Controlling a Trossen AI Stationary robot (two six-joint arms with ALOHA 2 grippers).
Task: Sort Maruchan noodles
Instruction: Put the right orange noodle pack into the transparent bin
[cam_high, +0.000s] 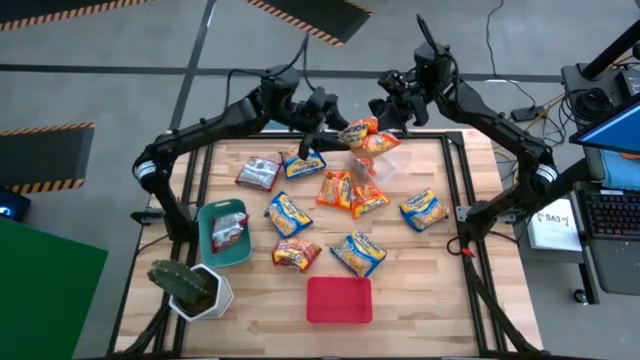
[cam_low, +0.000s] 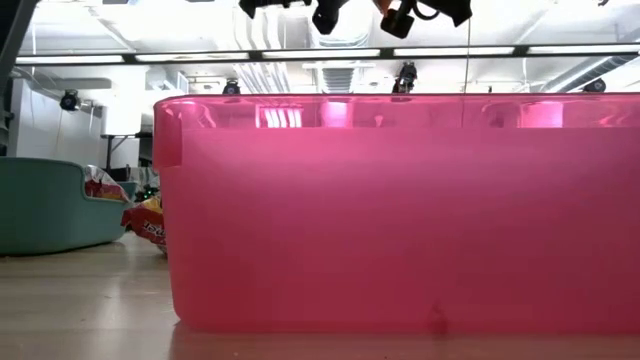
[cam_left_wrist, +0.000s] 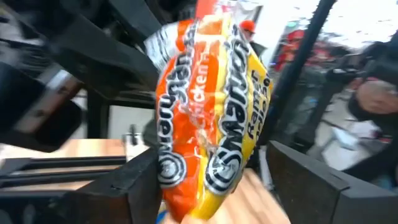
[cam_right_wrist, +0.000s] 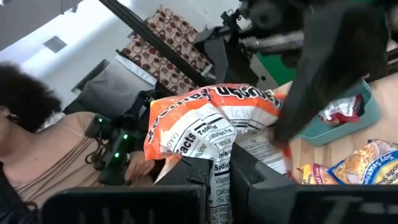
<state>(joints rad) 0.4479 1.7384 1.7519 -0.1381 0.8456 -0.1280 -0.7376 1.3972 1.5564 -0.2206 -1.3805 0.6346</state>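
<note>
1. Left of the flat red plastic bin (cam_high: 338, 300) and a little farther back stand a white pot with a green cactus (cam_high: 190, 285) and a teal plastic bin (cam_high: 213, 250). The teal bin holds one silver-and-red crinkly noodle packet (cam_high: 228, 232).
2. Count of packets on the wooden table (cam_high: 440, 290) behind the red bin:
   - four blue-and-yellow (cam_high: 288, 213);
   - two orange (cam_high: 333, 190);
   - one silver-and-red (cam_high: 258, 173);
   - one reddish (cam_high: 296, 253).
3. Far behind the red bin, an orange Maruchan chicken packet (cam_high: 365, 135) hangs in the air between the two grippers, above a clear plastic bin (cam_high: 388, 168). I cannot tell whether it is one packet or two.
4. The low view shows the red bin (cam_low: 400, 210) filling nearly everything, with the teal bin (cam_low: 50, 205) to its left. Only the wrist views show the grip.
5. The left gripper (cam_high: 312, 135) reaches in from behind-left of the red bin. In its wrist view its fingers (cam_left_wrist: 140, 180) are spread, one on each side of the orange packet (cam_left_wrist: 211, 112), not clamping it.
6. The right gripper (cam_high: 385, 118) reaches in from behind-right. In its wrist view the right gripper (cam_right_wrist: 227, 174) is clenched on the packet's printed edge (cam_right_wrist: 205, 134).
7. A person in a beige top (cam_right_wrist: 56, 149) sits beyond the table.
</note>
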